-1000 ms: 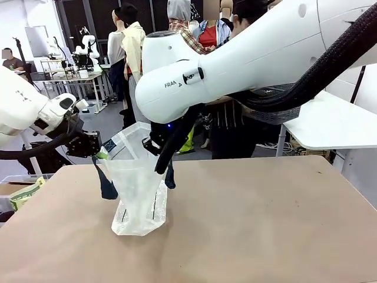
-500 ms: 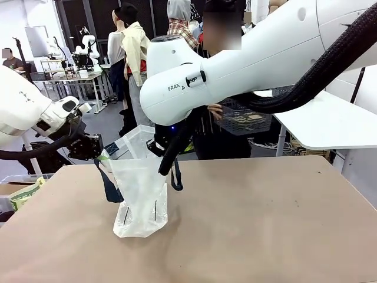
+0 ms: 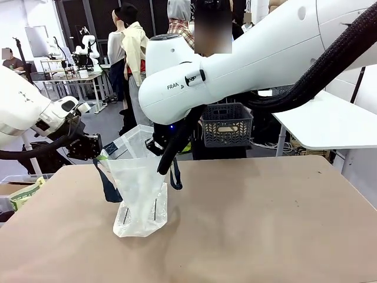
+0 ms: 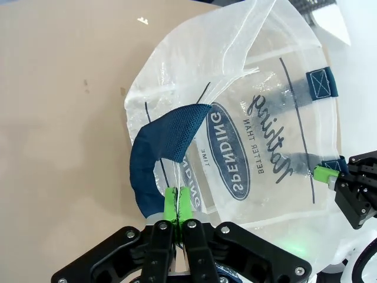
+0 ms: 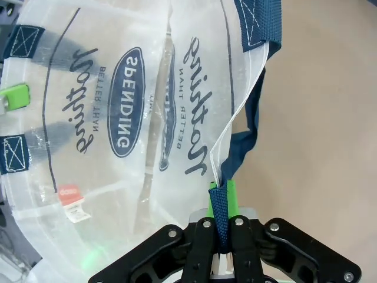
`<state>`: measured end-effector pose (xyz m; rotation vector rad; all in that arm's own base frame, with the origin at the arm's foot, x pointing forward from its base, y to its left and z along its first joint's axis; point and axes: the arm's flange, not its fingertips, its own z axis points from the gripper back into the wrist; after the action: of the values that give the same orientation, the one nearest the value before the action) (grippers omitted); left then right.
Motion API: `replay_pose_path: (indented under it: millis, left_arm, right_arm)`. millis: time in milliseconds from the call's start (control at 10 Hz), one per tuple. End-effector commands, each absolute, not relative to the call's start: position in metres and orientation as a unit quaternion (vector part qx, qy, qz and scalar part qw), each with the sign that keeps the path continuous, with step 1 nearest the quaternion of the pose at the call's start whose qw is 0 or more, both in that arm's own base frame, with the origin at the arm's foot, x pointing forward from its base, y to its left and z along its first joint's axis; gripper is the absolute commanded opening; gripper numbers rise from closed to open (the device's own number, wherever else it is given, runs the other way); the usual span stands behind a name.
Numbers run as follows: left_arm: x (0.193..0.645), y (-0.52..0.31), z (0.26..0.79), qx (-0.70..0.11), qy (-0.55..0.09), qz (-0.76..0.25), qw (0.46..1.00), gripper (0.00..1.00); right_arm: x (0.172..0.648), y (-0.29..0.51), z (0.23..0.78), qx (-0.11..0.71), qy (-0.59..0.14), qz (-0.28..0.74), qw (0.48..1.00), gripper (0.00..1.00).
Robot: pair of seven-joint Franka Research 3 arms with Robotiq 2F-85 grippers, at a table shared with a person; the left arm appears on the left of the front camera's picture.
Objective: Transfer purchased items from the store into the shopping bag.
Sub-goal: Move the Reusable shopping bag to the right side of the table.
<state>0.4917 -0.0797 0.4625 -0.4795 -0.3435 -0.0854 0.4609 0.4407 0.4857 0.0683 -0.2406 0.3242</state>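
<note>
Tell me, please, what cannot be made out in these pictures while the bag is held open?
- Front view: the walls of the lattice basket hide its contents; the right arm covers whatever holds it up.
- Front view: a black cable hides where the right pincer meets the shopping bag.
- Right wrist view: print on the red label is too small to read.

Bag [image 3: 140, 194]: thin, translucent, crinkly plastic; its straps [image 4: 168, 132] woven navy cloth. Counter [image 3: 265, 224]: matt tan board. Basket [image 3: 226, 124]: dark lattice plastic.
</note>
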Motion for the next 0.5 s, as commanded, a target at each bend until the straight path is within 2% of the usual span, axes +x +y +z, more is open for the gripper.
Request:
replay_pose_path:
  millis: [0, 400]
  left_arm:
    - [0.4908, -0.0788, 0.4624, -0.235, -0.172, -0.038, 0.956, 0.00]
    - [0.4908, -0.0788, 0.4624, -0.235, -0.172, -0.038, 0.956, 0.00]
  right_arm:
    - [0.4600, 0.4393, 0.4839, 0.032, -0.118, 0.162, 0.979, 0.00]
    - [0.4600, 0.4393, 0.4839, 0.032, -0.118, 0.162, 0.979, 0.00]
